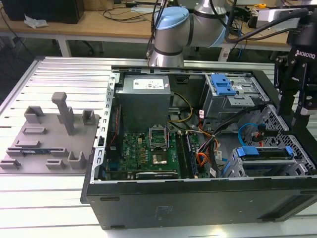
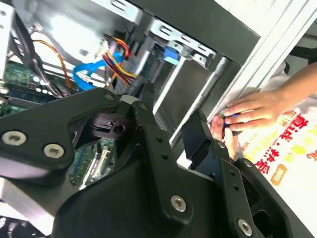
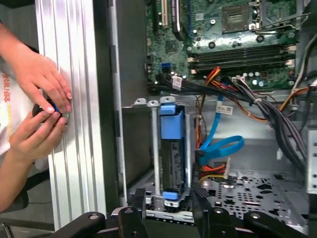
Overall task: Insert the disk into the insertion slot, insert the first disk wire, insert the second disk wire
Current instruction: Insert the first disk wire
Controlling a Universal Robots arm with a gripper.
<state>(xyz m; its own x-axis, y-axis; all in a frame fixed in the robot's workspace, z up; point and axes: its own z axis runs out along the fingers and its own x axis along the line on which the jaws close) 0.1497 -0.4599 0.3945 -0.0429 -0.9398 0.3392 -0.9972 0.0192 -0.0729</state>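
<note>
- The gripper point(image 3: 169, 201) hangs over the open computer case point(image 1: 198, 203), at its end on the exterior view's right; its fingers point(image 3: 134, 213) stand wide apart and hold nothing.
- The disk point(image 3: 172, 148) sits on edge inside the insertion slot point(image 3: 155, 144), in the case corner just below the gripper, with its blue frame showing at both ends.
- A looped blue cable point(image 3: 220, 146) and a bundle of orange, red and yellow wires point(image 3: 214, 171) lie just beside the disk; I cannot tell whether either is plugged in.
- A person's hand point(image 3: 42, 79) and a second hand point(image 3: 29, 136) rest on the ribbed metal table point(image 3: 74, 148) outside the case wall, pinching a small dark object point(image 3: 42, 110).
- A grey parts tray point(image 1: 49, 134) lies on the table at the exterior view's left, right beside the case.
</note>
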